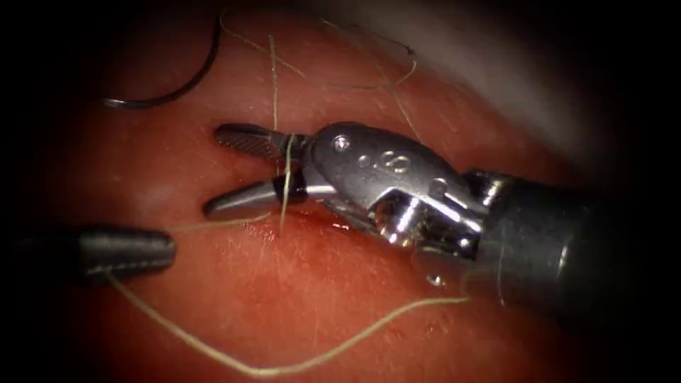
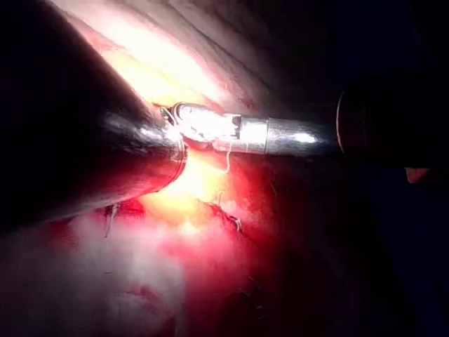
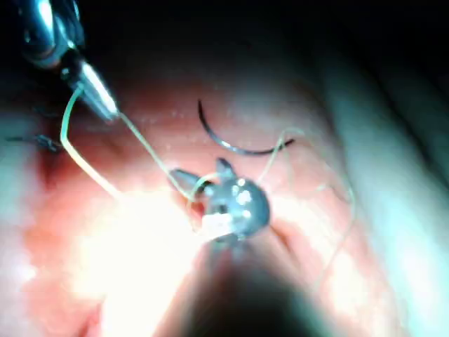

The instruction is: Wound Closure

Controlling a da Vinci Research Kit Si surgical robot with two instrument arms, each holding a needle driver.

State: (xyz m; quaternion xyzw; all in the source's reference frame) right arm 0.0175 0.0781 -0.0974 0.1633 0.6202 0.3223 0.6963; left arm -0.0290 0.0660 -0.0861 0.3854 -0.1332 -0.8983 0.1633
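With its jaws spread wide around a strand of thread [image 1: 286, 177], the right tool [image 1: 245, 170] grips nothing, the left tool [image 1: 152, 250] pinches the thread shut beside it, and the needle [image 1: 177, 85] lies free on the tissue [image 1: 298, 298] beyond them.

Left tool [image 1: 152, 250]: shaft lost in dark at endoscope view's left edge, grip on thread [image 1: 213, 351] hidden at tip. Right tool [image 1: 241, 170]: shaft cut off at right edge. Needle [image 1: 177, 89]: far end blurs into shadow. Cut hidden under right tool. Thread shows clearly on tissue [image 1: 319, 298].
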